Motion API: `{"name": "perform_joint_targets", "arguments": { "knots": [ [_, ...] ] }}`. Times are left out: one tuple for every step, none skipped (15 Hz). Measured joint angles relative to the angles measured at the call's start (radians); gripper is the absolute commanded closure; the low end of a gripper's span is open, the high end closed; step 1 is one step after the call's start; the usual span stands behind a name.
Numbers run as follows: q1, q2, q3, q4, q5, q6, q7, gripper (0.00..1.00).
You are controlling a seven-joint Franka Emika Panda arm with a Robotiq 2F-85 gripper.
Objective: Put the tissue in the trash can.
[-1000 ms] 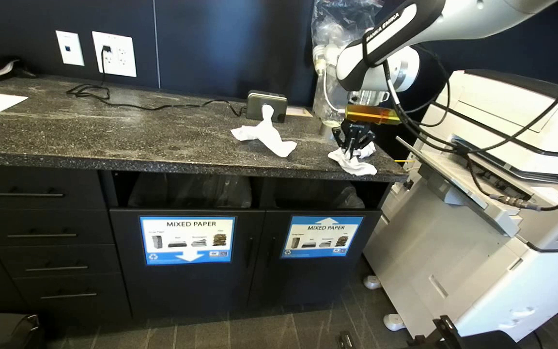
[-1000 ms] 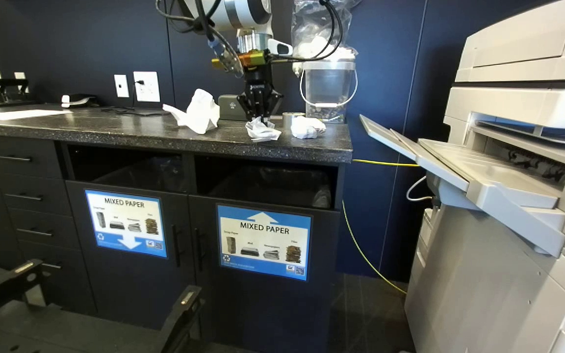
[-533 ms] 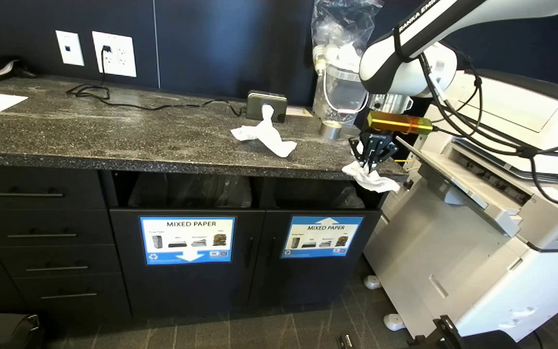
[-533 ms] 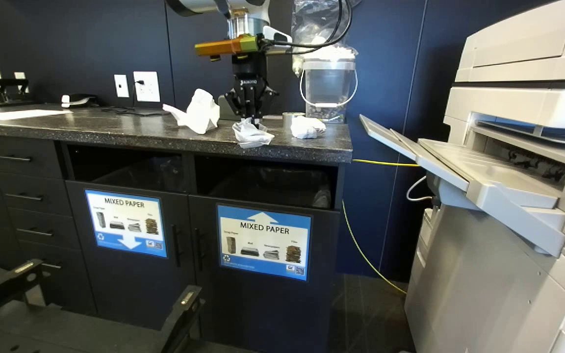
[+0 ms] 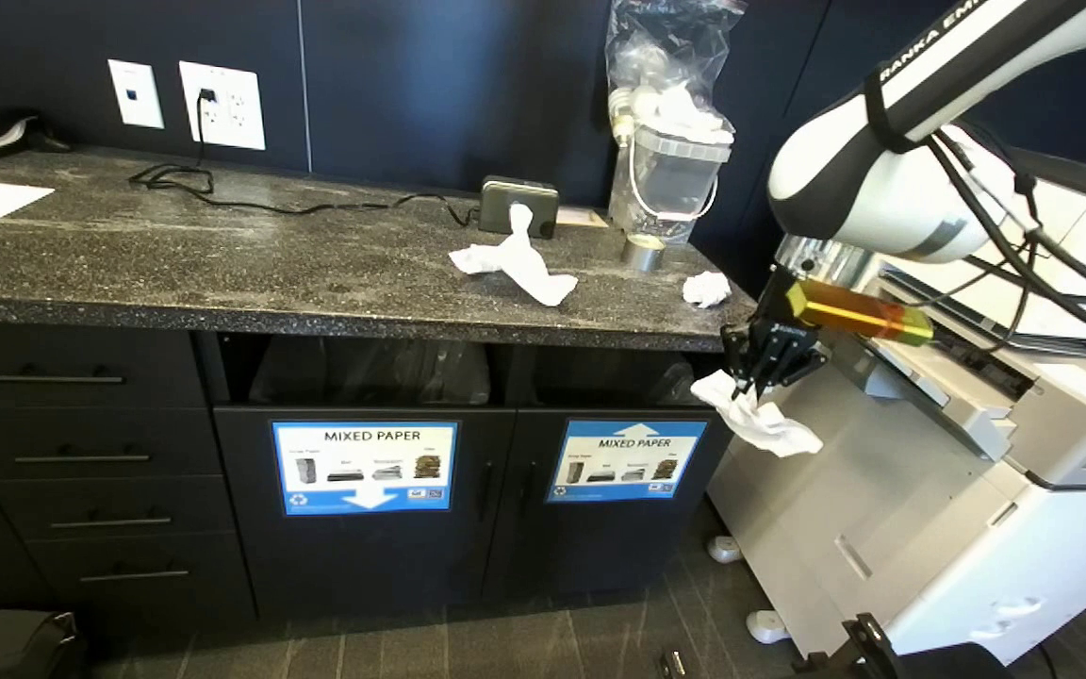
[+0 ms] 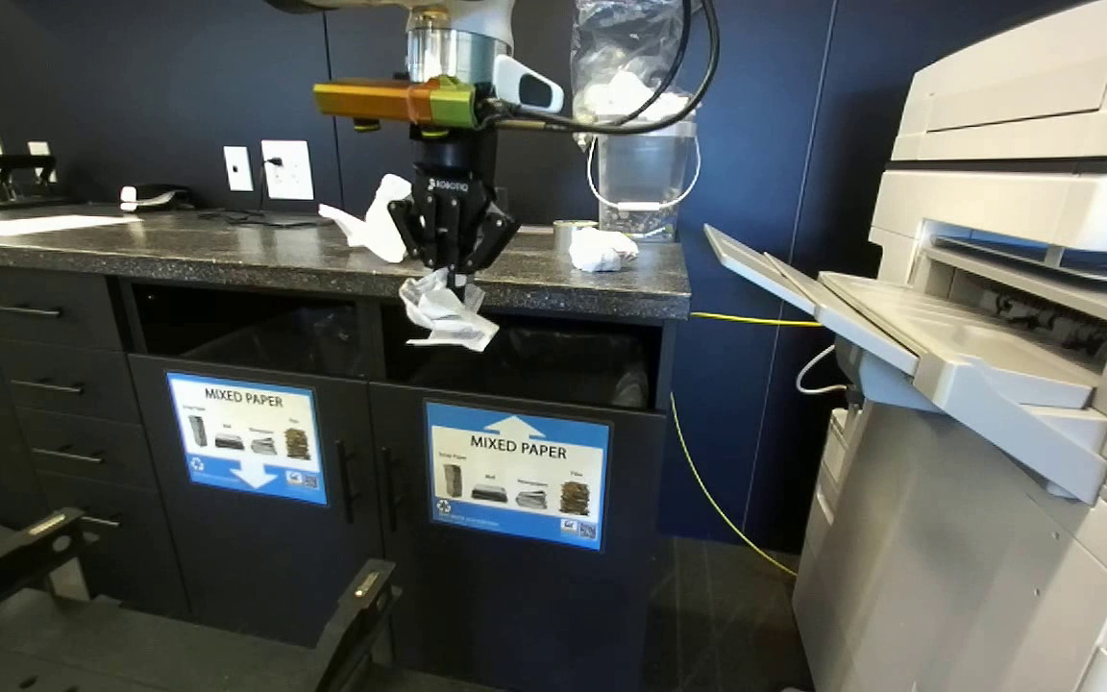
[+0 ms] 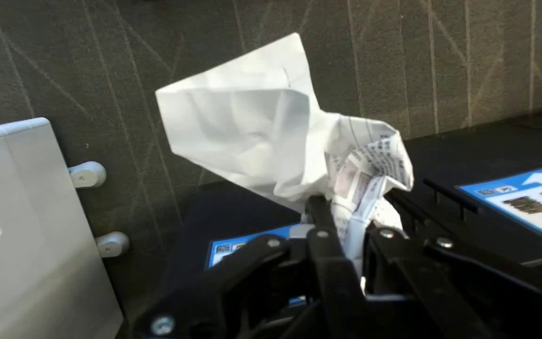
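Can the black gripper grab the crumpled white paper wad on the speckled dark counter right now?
Probably not: the gripper is shut on a crumpled white printed sheet, though nothing appears to cover the wad.

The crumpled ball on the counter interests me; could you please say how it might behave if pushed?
The crumpled ball is probably light, as it looks like wadded paper. Its uneven, creased shape suggests it would tumble or skid rather than roll smoothly. Lying close to the end of the counter, it could drop off if pushed that way.
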Motion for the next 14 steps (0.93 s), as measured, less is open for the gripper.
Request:
{"name": "perform_joint_targets", "arguments": {
  "knots": [
    [0.0,-0.022,0.005,-0.063,0.057,0.057,-0.048,0.88],
    [0.002,-0.039,0.015,-0.124,0.126,0.115,-0.102,0.88],
    [0.009,-0.051,0.027,-0.182,0.209,0.172,-0.165,0.88],
    [0.023,-0.06,0.037,-0.229,0.293,0.221,-0.228,0.88],
    [0.041,-0.068,0.048,-0.27,0.379,0.263,-0.291,0.88],
    [0.065,-0.07,0.055,-0.286,0.465,0.289,-0.355,0.88],
    [0.09,-0.07,0.06,-0.283,0.551,0.299,-0.418,0.88],
    [0.114,-0.067,0.068,-0.275,0.636,0.304,-0.484,0.88],
    [0.134,-0.065,0.078,-0.272,0.712,0.308,-0.548,0.88],
    [0.153,-0.065,0.089,-0.271,0.776,0.315,-0.606,0.88],
    [0.169,-0.062,0.1,-0.271,0.829,0.319,-0.66,0.88],
    [0.185,-0.059,0.111,-0.271,0.872,0.32,-0.709,0.88],
    [0.198,-0.053,0.12,-0.271,0.907,0.321,-0.752,0.88],
    [0.21,-0.041,0.13,-0.271,0.94,0.328,-0.798,0.88]
  ]
}}
